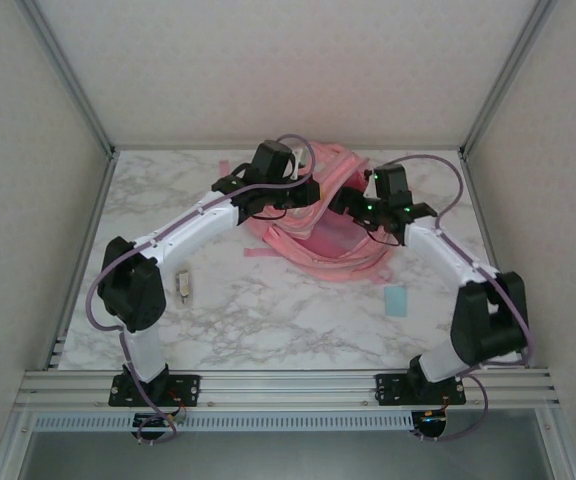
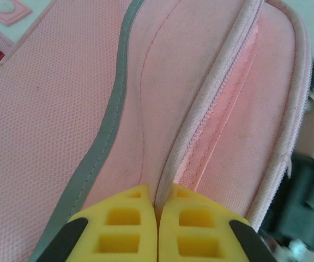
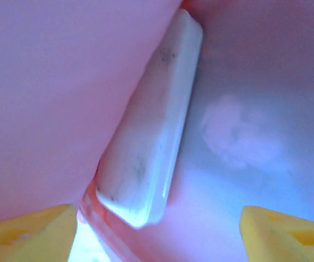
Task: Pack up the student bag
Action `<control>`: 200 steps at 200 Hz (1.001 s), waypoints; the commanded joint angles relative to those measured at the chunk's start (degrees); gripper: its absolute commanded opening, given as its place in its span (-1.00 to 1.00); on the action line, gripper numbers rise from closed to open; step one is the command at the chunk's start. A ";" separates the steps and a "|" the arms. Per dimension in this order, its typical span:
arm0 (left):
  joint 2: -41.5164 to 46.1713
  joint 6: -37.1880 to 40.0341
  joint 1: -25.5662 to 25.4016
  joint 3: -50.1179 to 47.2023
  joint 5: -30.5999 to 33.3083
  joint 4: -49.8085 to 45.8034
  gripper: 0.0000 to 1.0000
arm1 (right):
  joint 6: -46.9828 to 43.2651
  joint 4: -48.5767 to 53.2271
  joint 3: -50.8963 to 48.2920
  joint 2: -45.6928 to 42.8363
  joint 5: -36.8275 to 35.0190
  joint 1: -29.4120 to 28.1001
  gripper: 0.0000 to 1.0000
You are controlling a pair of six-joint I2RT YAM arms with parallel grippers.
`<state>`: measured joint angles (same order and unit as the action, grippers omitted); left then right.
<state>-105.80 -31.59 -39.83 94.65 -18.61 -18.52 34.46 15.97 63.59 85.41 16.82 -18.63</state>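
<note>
From above, the bag (image 1: 320, 250) is seen on the far middle of the table (image 1: 268, 320), a soft pink heap with straps trailing toward the near edge. Both arms are bent in over it. The left claw (image 1: 303, 190) is placed on its far left part and the right claw (image 1: 345, 205) is sunk into its right side. The bag's long axis cannot be read with certainty under the arms. It appears to run from far to near, with the mouth turned up and toward the right arm. A small pale thing (image 1: 183, 285) and a blue card (image 1: 396, 300) are left on the table, apart from the bag.

At the left wrist, the left claw (image 2: 157, 232) is seen clamped, its yellow fingers (image 2: 124, 229) pressed together on the piped zip edge of the bag (image 2: 64, 120). That edge runs straight away from the claw, beside a grey stripe (image 2: 113, 109).

At the right wrist, the right claw (image 3: 157, 229) is seen spread wide inside the bag (image 3: 48, 82), with nothing gripped. A white slab (image 3: 151, 131) is leaned on the pink wall just ahead of the claw, nearer its left finger, its long axis slanting from lower left to upper right. The slab is judged to be released, so the coming move turns on the right claw being drawn back clear of the slab's low end.
</note>
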 commanded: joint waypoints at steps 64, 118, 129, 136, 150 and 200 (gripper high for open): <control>1.96 -1.88 0.34 -0.90 1.17 3.16 0.28 | -2.99 8.65 -11.56 -16.15 -5.23 -0.25 0.97; 11.40 -3.05 8.18 -16.87 9.25 4.12 0.60 | 3.10 0.45 -17.51 -12.74 -0.79 -0.52 0.97; 12.73 -3.85 10.30 -20.49 10.64 5.14 0.60 | 4.40 -1.61 -19.14 -12.31 -1.21 -0.77 0.98; 13.34 -4.27 11.44 -22.57 11.56 5.81 0.61 | 5.24 -2.82 -20.09 -11.98 -1.49 -0.88 0.98; 13.47 -5.70 13.64 -25.82 12.24 7.90 0.61 | 6.71 -4.40 -21.57 -11.42 -2.33 -0.97 0.98; 4.12 -9.82 16.37 -25.14 8.81 15.66 0.53 | 9.08 -8.46 -23.93 -8.19 -3.37 -1.05 0.98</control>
<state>-97.14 -38.24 -23.55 67.57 -8.43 -9.15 41.39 10.90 41.06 75.11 14.55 -19.16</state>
